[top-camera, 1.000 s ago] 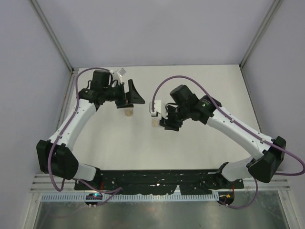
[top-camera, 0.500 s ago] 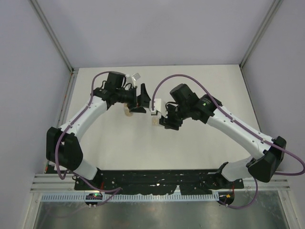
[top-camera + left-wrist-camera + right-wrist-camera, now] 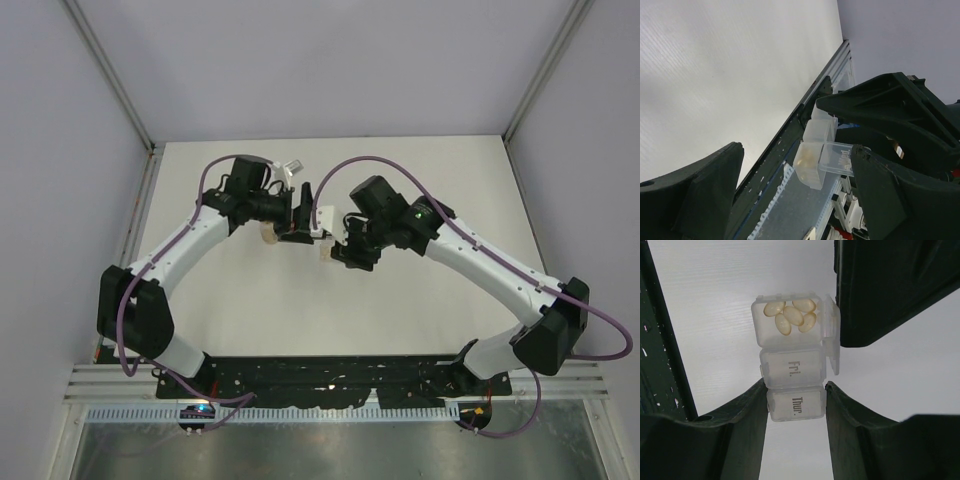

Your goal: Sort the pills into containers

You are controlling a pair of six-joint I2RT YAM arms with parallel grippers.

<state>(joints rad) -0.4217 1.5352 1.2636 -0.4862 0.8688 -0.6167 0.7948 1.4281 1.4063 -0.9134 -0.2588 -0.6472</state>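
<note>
A clear strip pill box (image 3: 792,367) has compartments marked "Fri." and "Thur."; its end compartment stands open with several pale tan pills (image 3: 790,316) inside and its lid (image 3: 831,335) swung aside. My right gripper (image 3: 795,400) is shut on the "Thur." end and holds the box above the table; it shows white in the top view (image 3: 322,222). My left gripper (image 3: 795,185) is open, its jaws wide on either side of the box's open end (image 3: 814,156), and one finger (image 3: 880,195) is at the lid's edge. Two small tan vials (image 3: 268,236) (image 3: 325,255) stand on the table under the grippers.
The white table (image 3: 420,300) is walled on the left, back and right. A black rail (image 3: 330,375) runs along the near edge between the arm bases. The two grippers are very close together at the table's middle.
My left gripper has swung right from above the left vial to the held pill box. My right gripper has shifted slightly left, still holding the box.
</note>
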